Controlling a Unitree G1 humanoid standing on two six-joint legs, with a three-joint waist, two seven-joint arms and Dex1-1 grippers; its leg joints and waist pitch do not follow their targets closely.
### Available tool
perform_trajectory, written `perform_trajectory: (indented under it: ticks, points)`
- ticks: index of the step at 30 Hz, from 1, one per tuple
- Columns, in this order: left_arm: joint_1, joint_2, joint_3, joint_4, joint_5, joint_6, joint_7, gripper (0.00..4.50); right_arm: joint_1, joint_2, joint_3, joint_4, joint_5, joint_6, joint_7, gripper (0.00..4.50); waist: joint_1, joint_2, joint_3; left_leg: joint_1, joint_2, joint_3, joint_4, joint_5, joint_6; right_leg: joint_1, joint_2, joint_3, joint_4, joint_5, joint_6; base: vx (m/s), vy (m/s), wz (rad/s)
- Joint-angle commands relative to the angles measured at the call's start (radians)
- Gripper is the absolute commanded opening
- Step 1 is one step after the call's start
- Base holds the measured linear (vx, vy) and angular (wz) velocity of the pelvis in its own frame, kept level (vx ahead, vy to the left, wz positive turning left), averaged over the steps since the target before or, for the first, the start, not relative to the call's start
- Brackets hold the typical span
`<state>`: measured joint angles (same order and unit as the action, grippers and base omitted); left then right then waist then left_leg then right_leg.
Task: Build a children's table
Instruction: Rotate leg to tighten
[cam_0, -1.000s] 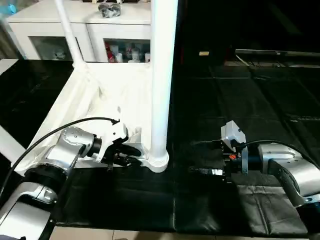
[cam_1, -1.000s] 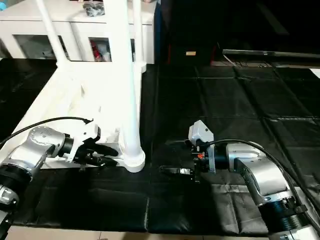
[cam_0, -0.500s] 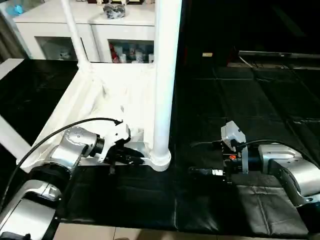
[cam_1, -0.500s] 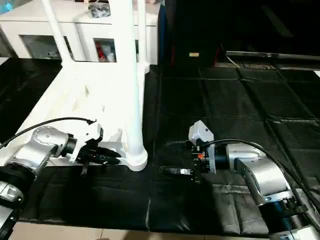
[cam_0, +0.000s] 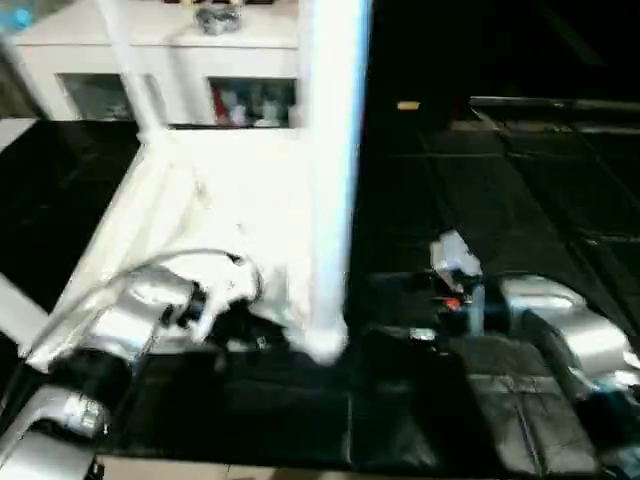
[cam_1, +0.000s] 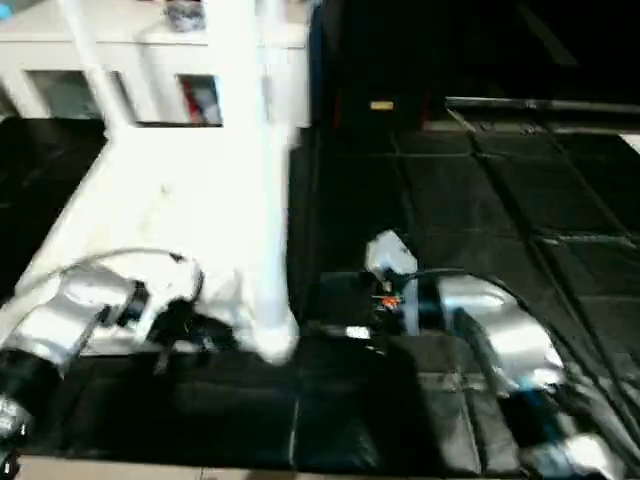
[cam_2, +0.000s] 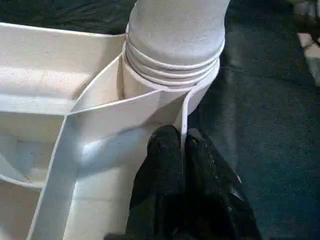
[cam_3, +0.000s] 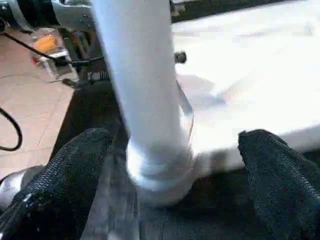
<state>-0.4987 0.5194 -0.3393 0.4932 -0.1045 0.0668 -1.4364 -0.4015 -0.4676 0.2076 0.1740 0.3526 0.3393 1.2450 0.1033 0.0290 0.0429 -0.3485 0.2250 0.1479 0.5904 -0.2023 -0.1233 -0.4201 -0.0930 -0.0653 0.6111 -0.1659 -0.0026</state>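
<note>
Your left gripper (cam_2: 182, 145) is pinched tight on the thin white plastic rim (cam_2: 184, 112) of the upside-down white plastic table top (cam_0: 200, 215), right next to the round corner socket (cam_2: 172, 82); in the left wrist view one black finger (cam_2: 162, 150) sits inside the rim wall and the other outside, w/ the wall sandwiched between them. A black cable (cam_0: 140, 270) arcs over the silver left forearm (cam_0: 130, 320).

Using that corner socket as your landmark: a long white tube leg (cam_0: 335, 150) stands upright in it, ribbed collar seated at the socket mouth, and rises out of frame. The table top spreads away from the socket toward the far side, ribbed underside up, resting on the black tiled mat (cam_0: 480, 200). A 2nd white leg (cam_0: 120, 60) stands at the corner far from the socket, on the robot's left; in the right eye view a 3rd (cam_1: 268, 65) shows behind the near leg.

Your right gripper (cam_3: 172, 145) is spread wide, not touching anything. It's above the mat just beside the socket, on the robot's right, pointed at the leg; in the right wrist view its two fingers (cam_3: 65, 165) frame the leg base w/ clear gaps both sides. The silver right forearm (cam_0: 560, 320) trails away from the socket.

Beyond the table top, well apart from the socket, is a white cabinet w/ glass doors (cam_0: 200, 70).
</note>
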Motion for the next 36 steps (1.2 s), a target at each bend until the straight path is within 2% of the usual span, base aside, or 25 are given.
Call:
perform_trajectory:
  ticks: [1, 4, 6, 7, 10, 13, 17, 22, 26, 28, 29, 31, 32, 34, 36]
  points:
    - [0.043, -0.034, -0.028, -0.056, -0.052, 0.015, -0.018, 0.01, -0.029, 0.015, 0.025, 0.055, -0.022, -0.053, 0.032, 4.5, 0.0, -0.016, -0.063, -0.01, -0.007, 0.028, -0.067, -0.134, 0.054, 0.066, -0.031, 0.03, -0.057, -0.172, -0.243, 0.0, 0.0, 0.0]
    - [0.062, -0.041, -0.026, -0.096, -0.05, 0.03, -0.003, 0.0, -0.053, 0.031, 0.043, 0.092, -0.02, -0.056, 0.067, 4.11, 0.005, -0.014, -0.061, -0.005, -0.004, 0.029, -0.068, -0.168, 0.049, 0.062, -0.03, 0.031, -0.061, -0.216, -0.235, 0.0, 0.0, 0.0]
    - [0.071, -0.042, -0.025, -0.119, -0.05, 0.044, 0.002, 0.0, -0.064, 0.034, 0.055, 0.105, -0.014, -0.045, 0.098, 4.03, 0.006, -0.017, -0.06, -0.01, -0.006, 0.027, -0.07, -0.169, 0.049, 0.067, -0.03, 0.031, -0.062, -0.231, -0.22, 0.0, 0.0, 0.0]
    - [0.087, -0.039, -0.024, -0.16, -0.049, 0.07, 0.01, 0.0, -0.084, 0.039, 0.073, 0.139, -0.018, -0.052, 0.143, 3.8, 0.005, -0.018, -0.063, -0.01, -0.005, 0.026, -0.069, -0.167, 0.048, 0.067, -0.032, 0.031, -0.059, -0.23, -0.219, 0.0, 0.0, 0.0]
    - [0.096, -0.033, -0.028, -0.19, -0.041, 0.085, 0.014, 0.0, -0.119, 0.055, 0.091, 0.211, -0.041, -0.085, 0.172, 3.58, 0.005, -0.02, -0.061, -0.012, -0.007, 0.028, -0.068, -0.156, 0.052, 0.065, -0.031, 0.031, -0.061, -0.23, -0.221, 0.0, 0.0, 0.0]
    - [0.104, -0.026, -0.027, -0.216, -0.035, 0.1, 0.018, 0.0, -0.152, 0.072, 0.106, 0.286, -0.056, -0.119, 0.203, 3.29, 0.005, -0.018, -0.064, -0.011, -0.007, 0.027, -0.066, -0.144, 0.054, 0.064, -0.031, 0.03, -0.057, -0.213, -0.229, 0.0, 0.0, 0.0]
    - [0.107, -0.02, -0.027, -0.222, -0.022, 0.102, 0.026, 0.0, -0.169, 0.086, 0.117, 0.329, -0.069, -0.136, 0.213, 3.04, 0.005, -0.014, -0.065, -0.011, -0.007, 0.027, -0.065, -0.138, 0.06, 0.064, -0.028, 0.029, -0.054, -0.174, -0.244, 0.0, 0.0, 0.0]
    - [0.105, -0.017, -0.026, -0.226, -0.014, 0.115, 0.033, 0.0, -0.179, 0.101, 0.117, 0.361, -0.07, -0.144, 0.235, 2.61, 0.005, -0.016, -0.063, -0.01, -0.007, 0.026, -0.068, -0.162, 0.052, 0.065, -0.029, 0.029, -0.059, -0.22, -0.234, 0.0, 0.0, 0.0]
    - [0.098, -0.022, -0.015, -0.229, -0.022, 0.137, 0.047, 0.0, -0.183, 0.117, 0.109, 0.375, -0.053, -0.138, 0.255, 2.32, 0.003, -0.012, -0.064, -0.009, -0.007, 0.026, -0.068, -0.163, 0.05, 0.064, -0.028, 0.03, -0.058, -0.208, -0.237, 0.0, 0.0, 0.0]
    - [0.089, -0.035, -0.009, -0.215, -0.012, 0.147, 0.084, 0.0, -0.173, 0.125, 0.103, 0.365, -0.048, -0.126, 0.246, 2.21, 0.002, -0.014, -0.063, -0.009, -0.007, 0.026, -0.068, -0.166, 0.05, 0.065, -0.028, 0.029, -0.058, -0.209, -0.238, 0.0, 0.0, 0.0]
    - [0.085, -0.041, -0.006, -0.207, -0.006, 0.154, 0.102, 0.0, -0.167, 0.129, 0.099, 0.359, -0.046, -0.119, 0.239, 2.18, 0.002, -0.004, -0.063, -0.008, -0.007, 0.025, -0.068, -0.171, 0.047, 0.064, -0.028, 0.03, -0.059, -0.215, -0.238, 0.0, 0.0, 0.0]
    - [0.071, -0.063, 0.0, -0.183, 0.011, 0.17, 0.151, 0.0, -0.151, 0.149, 0.087, 0.35, -0.049, -0.104, 0.175, 2.14, 0.0, -0.011, -0.061, -0.009, -0.009, 0.026, -0.069, -0.186, 0.042, 0.065, -0.027, 0.029, -0.063, -0.235, -0.23, 0.0, 0.0, 0.0]
    - [0.054, -0.09, 0.013, -0.16, 0.019, 0.194, 0.203, 0.0, -0.143, 0.172, 0.078, 0.356, -0.071, -0.109, 0.091, 2.14, -0.004, -0.007, -0.06, -0.008, -0.01, 0.026, -0.07, -0.193, 0.035, 0.063, -0.027, 0.03, -0.066, -0.257, -0.222, 0.0, 0.0, 0.0]
    - [0.044, -0.106, 0.021, -0.148, 0.021, 0.209, 0.233, 0.0, -0.139, 0.186, 0.073, 0.362, -0.087, -0.114, 0.041, 2.1, -0.009, -0.011, -0.059, -0.006, -0.014, 0.025, -0.071, -0.206, 0.02, 0.065, -0.027, 0.029, -0.073, -0.315, -0.197, 0.0, 0.0, 0.0]
    - [0.003, -0.182, 0.065, -0.115, 0.0, 0.281, 0.336, 0.0, -0.146, 0.257, 0.051, 0.404, -0.131, -0.084, -0.163, 2.07, -0.021, -0.016, -0.055, -0.016, -0.018, 0.022, -0.075, -0.205, 0.006, 0.069, -0.028, 0.026, -0.076, -0.366, -0.169, 0.0, 0.0, 0.0]
